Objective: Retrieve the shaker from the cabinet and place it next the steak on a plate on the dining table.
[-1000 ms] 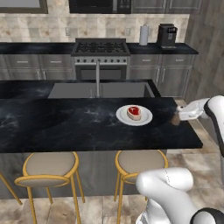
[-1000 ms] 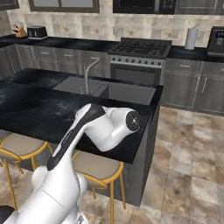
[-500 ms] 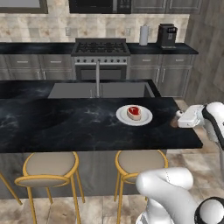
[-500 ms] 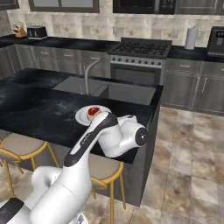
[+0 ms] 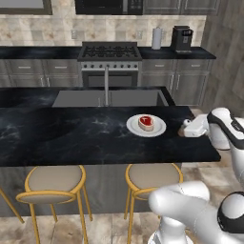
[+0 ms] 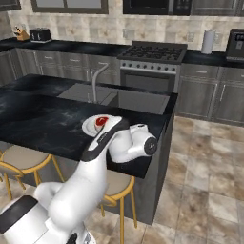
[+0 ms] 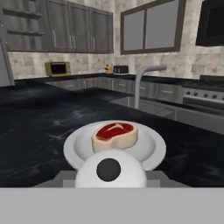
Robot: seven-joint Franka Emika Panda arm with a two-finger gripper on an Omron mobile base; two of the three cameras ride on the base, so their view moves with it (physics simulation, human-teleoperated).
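Observation:
In the hand view the shaker's white knob top (image 7: 109,169) stands close in front, and my gripper (image 7: 109,183) is shut on it. Just beyond it lies the reddish steak (image 7: 114,134) on the round white plate (image 7: 74,146). From the left base view, the shaker's brown body (image 5: 181,133) pokes out of my gripper (image 5: 183,131), low over the right end of the black marble dining table (image 5: 71,138). It is a short way right of the plate (image 5: 157,128) and the steak (image 5: 146,122). I cannot tell whether the shaker touches the counter. The steak (image 6: 100,121) peeks out behind my arm.
A sink (image 5: 81,98) with a tall faucet (image 5: 106,86) is set in the island behind the plate. Two gold-framed stools (image 5: 52,181) (image 5: 152,176) stand at its near side. The stove (image 5: 109,50), paper-towel roll (image 5: 157,38) and coffee machine (image 5: 181,39) line the far counter.
My gripper has carried the shaker slightly left, low over the counter's right end, closer to the plate. My arm has swung partly clear of the steak in the right base view.

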